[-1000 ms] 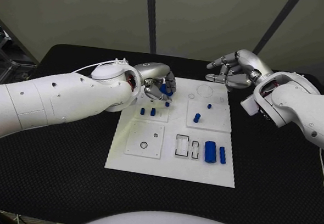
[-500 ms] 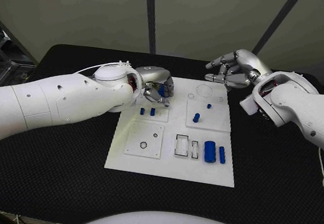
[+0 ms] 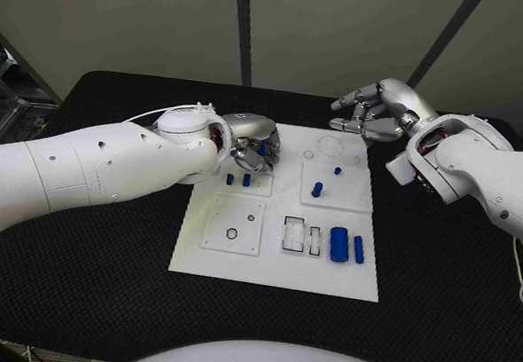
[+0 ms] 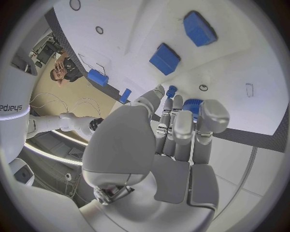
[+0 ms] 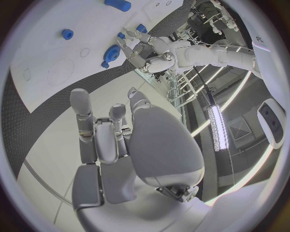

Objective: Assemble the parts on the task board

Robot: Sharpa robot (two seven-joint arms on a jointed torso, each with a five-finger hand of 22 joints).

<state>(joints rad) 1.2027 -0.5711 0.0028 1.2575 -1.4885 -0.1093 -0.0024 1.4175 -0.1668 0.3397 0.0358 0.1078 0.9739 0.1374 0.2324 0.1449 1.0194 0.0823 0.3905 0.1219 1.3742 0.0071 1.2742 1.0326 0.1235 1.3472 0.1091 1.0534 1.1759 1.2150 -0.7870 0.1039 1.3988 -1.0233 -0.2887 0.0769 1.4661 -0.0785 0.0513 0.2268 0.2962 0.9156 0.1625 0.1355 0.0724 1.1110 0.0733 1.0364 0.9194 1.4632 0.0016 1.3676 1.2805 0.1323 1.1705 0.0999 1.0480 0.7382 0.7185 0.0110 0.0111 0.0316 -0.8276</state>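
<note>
- While the fingers of the left hand (image 3: 252,141) curl toward a blue part (image 4: 192,105), they now sit lower and nearer the task board (image 3: 273,272) than a second ago, over its far-left corner.
- Beside them, two small blue pegs (image 3: 238,179) stand upright in the left block.
- That drop suggests the hand is about to grip the blue part.
- Across the board, the right hand (image 3: 375,113) hovers beyond the far edge as before, fingers loosely apart and holding nothing.
- Nearer, two blue cylinders (image 3: 346,245) lie waiting.

Pale wall panels (image 3: 129,4), dark seams
</note>
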